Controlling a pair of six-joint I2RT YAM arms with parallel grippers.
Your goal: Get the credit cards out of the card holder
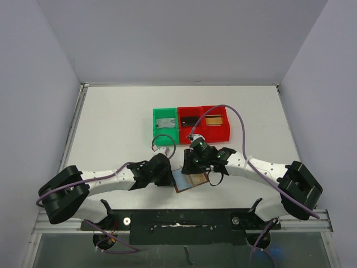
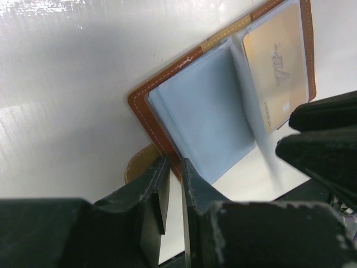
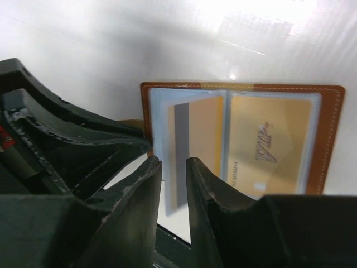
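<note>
Open card holder (image 1: 189, 180) lies at the bench (image 1: 111, 123) near edge, btwn both arms. L pincer (image 2: 174, 167), narrow, nips its brown rim; R pincer (image 3: 174, 184), narrow, is at a limp pocket leaf (image 3: 195, 139). Gold card (image 3: 270, 148): prob. light, stiff, slick; best pinched at pocket mouth.

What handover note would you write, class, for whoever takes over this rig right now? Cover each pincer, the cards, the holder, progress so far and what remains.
Left pincer: shut on the card holder's brown edge; holder open.
Right pincer: narrow, at a lifted pocket leaf; grip unclear.
Gold card sits in the right pocket; second card in the leaf.
Done: green bin and red bins each hold a card-like piece.
To do: pull out the cards seen in the holder.
</note>
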